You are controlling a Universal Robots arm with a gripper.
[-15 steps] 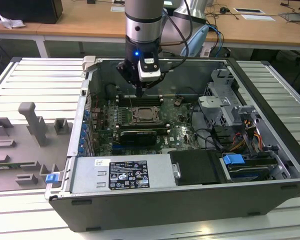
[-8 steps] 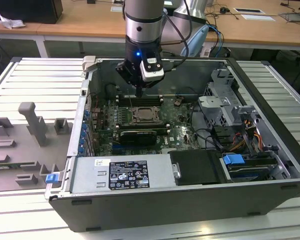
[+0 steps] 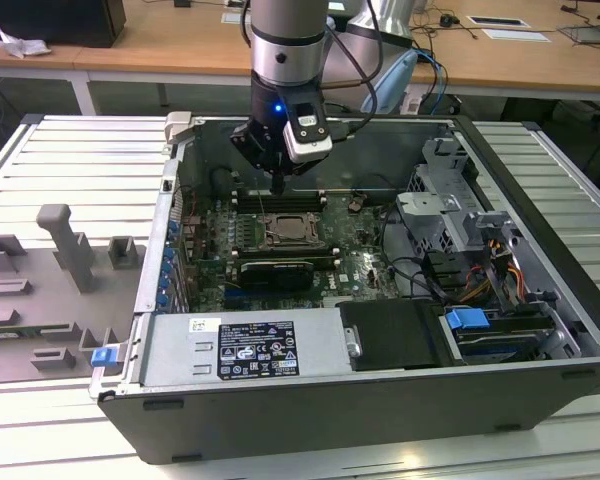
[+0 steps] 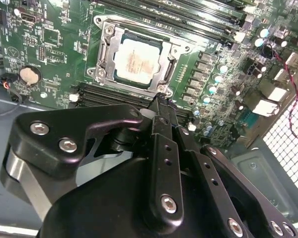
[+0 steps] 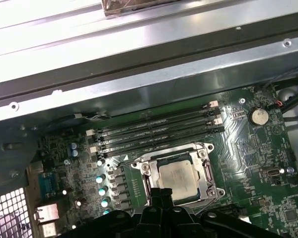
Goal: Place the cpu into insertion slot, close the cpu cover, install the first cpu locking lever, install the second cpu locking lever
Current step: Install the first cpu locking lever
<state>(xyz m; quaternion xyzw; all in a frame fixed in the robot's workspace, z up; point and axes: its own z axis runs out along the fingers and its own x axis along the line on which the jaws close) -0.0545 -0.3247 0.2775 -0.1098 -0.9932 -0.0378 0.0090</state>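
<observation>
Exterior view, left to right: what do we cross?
Grey blocks → blue clips → cpu → drive cage

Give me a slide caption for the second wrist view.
Shut claw poised by the edge of the metal cover, which frames the seated chip on the green board.

light: bright, even | glare: case rim (image 5: pixel 154 49), cpu (image 4: pixel 137 60) | focus: motherboard (image 4: pixel 54 39) sharp
</observation>
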